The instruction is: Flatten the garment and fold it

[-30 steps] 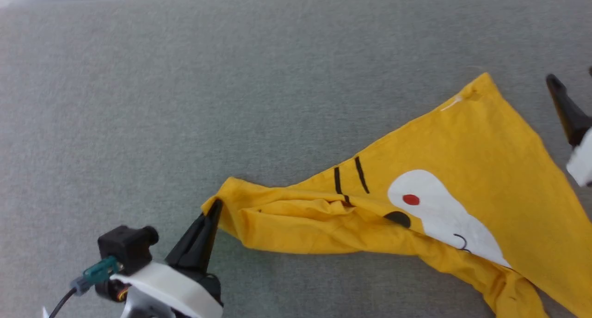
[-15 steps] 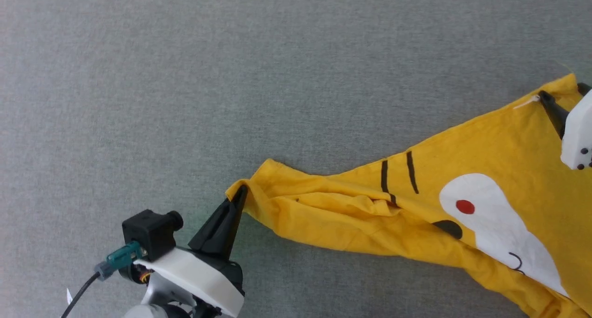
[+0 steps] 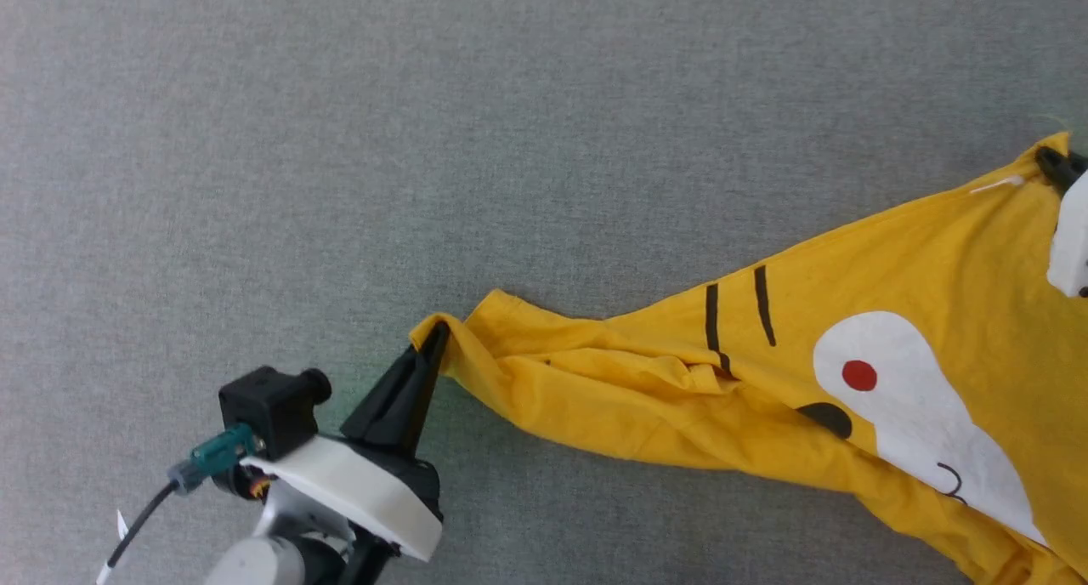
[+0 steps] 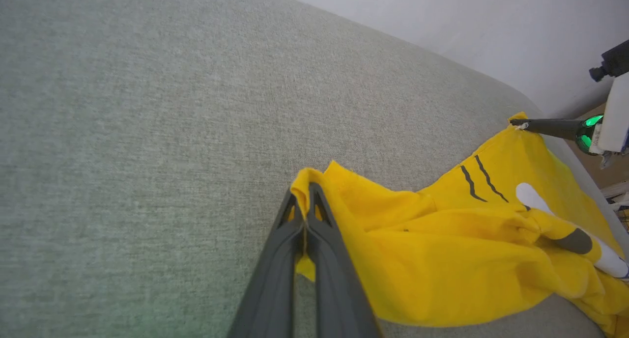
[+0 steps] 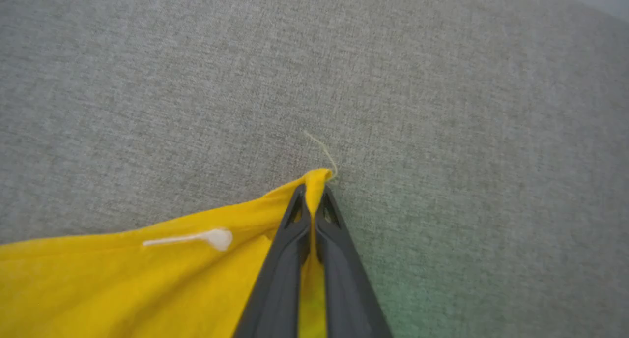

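As left hand [image 4: 306, 189] grips a garment [image 3: 935, 262] corner, right hand [image 5: 313, 190] clenches another, perhaps the hem

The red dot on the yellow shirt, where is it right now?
In the head view the red dot sits at the right, on the white patch of the garment, just right of two black lines.

So the garment [image 3: 612, 406] lies on the fabric surface [image 3: 340, 143], running from the middle out to my right. My left gripper [image 3: 435, 340] has its left corner pinched, nearer me. My right gripper [image 3: 1047, 156] pinches the far right corner. The two line marks [image 3: 712, 317] sit between those corners, with the printed patch [image 3: 918, 398] just right of them.
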Controlling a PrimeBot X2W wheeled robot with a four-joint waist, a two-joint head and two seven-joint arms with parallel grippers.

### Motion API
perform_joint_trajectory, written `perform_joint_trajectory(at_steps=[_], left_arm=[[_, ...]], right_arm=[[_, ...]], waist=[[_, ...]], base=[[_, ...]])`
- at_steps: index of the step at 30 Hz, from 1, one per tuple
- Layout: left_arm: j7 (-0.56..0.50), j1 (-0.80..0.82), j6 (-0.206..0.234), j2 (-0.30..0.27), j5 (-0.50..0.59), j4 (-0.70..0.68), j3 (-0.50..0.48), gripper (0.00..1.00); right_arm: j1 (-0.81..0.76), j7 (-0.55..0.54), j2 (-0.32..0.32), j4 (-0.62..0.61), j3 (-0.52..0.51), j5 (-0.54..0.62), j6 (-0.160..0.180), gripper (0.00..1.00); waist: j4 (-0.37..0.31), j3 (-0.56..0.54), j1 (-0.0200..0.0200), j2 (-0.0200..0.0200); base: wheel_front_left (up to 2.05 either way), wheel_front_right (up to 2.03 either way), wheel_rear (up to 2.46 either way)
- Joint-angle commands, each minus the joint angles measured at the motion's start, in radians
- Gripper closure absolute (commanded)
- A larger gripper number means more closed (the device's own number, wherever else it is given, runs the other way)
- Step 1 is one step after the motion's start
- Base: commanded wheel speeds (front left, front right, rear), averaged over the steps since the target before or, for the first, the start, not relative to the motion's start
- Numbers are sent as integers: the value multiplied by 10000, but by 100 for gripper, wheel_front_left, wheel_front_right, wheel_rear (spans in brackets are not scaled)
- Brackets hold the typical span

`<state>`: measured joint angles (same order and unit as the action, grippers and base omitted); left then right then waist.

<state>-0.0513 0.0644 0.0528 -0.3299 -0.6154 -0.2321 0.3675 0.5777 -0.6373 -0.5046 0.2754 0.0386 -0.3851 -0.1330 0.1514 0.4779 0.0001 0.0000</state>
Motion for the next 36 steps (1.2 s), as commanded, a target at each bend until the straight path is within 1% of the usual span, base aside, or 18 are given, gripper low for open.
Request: perform_joint_trajectory(at_steps=[1, 3, 5, 6, 11, 16, 21, 24, 29, 33, 36], left_arm=[[46, 332, -109, -150, 119, 129, -64, 100], [62, 454, -132, -203, 179, 216, -87, 100], [224, 941, -255, -215, 156, 515, -247, 100], [224, 941, -255, -215, 156, 515, -247, 100], [346, 2155, -443, -330, 131, 1374, -613, 100], [103, 3981, -926, -763, 427, 2432, -657, 100], [-275, 6231, -1290, -1167, 786, 3485, -620, 100], [-645, 7593, -1489, -1388, 936, 4175, -479, 100], [-674, 9782, -1605, -1393, 868, 5344, -686, 100], [-930, 10911, -1671, -1347, 747, 6162, -642, 100], [-1108, 11403, -1715, -1303, 540, 6599, -620, 100]], right_arm=[[-187, 204, 113, 184, -11, 87, 23, 100], [-188, 399, 173, 177, -39, 83, 23, 100], [-187, 1054, 423, 115, -257, 45, 23, 100], [-187, 1054, 423, 115, -257, 45, 23, 100], [-101, 1981, 930, -33, -640, 56, 23, 100], [476, 2451, 1279, -227, -737, 160, 23, 100], [1865, 2551, 1526, -128, -434, 484, 23, 100], [2929, 2588, 1720, 239, -229, 654, 23, 100], [4589, 3013, 2057, 1249, -242, 1093, 23, 100], [5414, 3257, 2227, 2184, -226, 1441, 23, 100], [5782, 3360, 2260, 2749, -147, 1564, 23, 100]], waist=[[-219, -385, -1, 0], [-279, -556, -1, 0], [-456, -1097, -1, 0], [-456, -1097, -1, 0], [-750, -2112, -1, 0], [-1004, -3033, -1, 0], [-1342, -3569, -1, 0], [-1570, -3813, -1, 0], [-1891, -4106, -1, 0], [-2057, -4343, -1, 0], [-2131, -4508, -1, 0]], base=[[0, 0, 0], [0, 0, 0], [0, 0, 0], [0, 0, 0], [0, 0, 0], [0, 0, 0], [0, 0, 0], [0, 0, 0], [0, 0, 0], [0, 0, 0], [0, 0, 0]])
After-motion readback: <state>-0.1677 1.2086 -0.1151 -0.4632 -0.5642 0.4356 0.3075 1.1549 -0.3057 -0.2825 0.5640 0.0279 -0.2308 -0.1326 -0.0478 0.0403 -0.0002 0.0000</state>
